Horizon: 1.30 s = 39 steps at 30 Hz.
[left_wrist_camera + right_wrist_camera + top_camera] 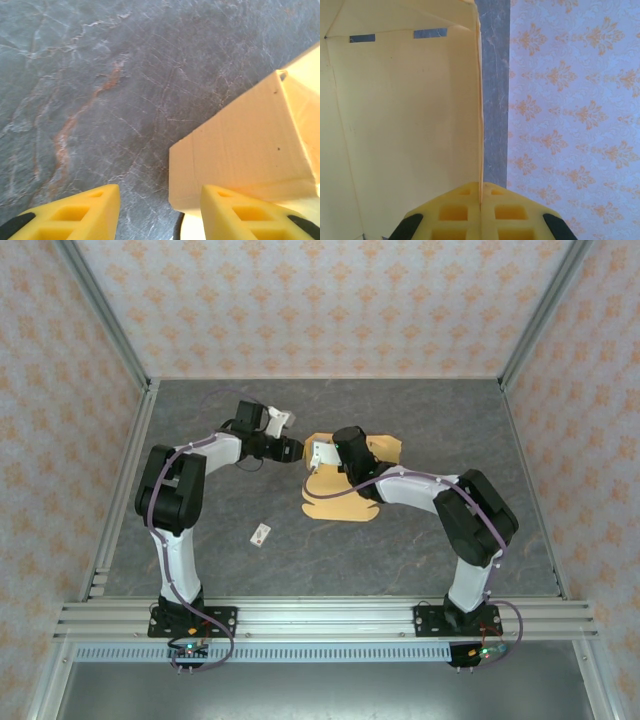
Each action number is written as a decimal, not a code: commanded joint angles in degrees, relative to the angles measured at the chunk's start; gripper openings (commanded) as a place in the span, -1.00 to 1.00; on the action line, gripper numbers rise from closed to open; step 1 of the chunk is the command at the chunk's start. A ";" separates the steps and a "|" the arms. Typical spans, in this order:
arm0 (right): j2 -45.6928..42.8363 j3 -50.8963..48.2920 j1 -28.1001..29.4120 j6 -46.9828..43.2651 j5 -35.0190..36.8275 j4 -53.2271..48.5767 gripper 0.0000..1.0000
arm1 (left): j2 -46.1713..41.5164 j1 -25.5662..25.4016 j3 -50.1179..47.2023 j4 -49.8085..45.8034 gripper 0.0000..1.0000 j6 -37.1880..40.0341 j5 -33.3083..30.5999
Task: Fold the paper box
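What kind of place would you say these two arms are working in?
Probably an enclosed robot test cell rather than a real room: a dark stone-look tabletop, wallpaper-patterned panels on three sides, and an aluminium rail along the near edge.

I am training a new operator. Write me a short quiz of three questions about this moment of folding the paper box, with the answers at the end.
1. True or false: the right hand is shut on a thin edge of the paper box.
2. Choose one: the left hand is A) open, its fingers apart; B) shut on the box; C) shut on nothing.
3. Fill the blank: the small white tag lies on the table, nearer the base of the ___ arm.
Key: 1 true; 2 A; 3 left.
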 commanded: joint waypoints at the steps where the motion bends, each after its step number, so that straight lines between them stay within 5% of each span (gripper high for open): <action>1: -0.27 2.29 -0.17 0.73 -0.88 -1.95 -1.00 | -1.23 -0.70 0.11 0.21 -0.07 2.66 2.75; 24: -0.63 2.93 -0.72 1.53 -1.19 -3.82 -1.00 | -4.03 -1.41 -3.73 -0.26 -0.14 7.04 0.98; 39: -0.36 3.19 -0.64 2.47 -1.75 -3.98 -1.00 | -1.15 -2.07 -0.78 3.71 -0.18 5.39 5.45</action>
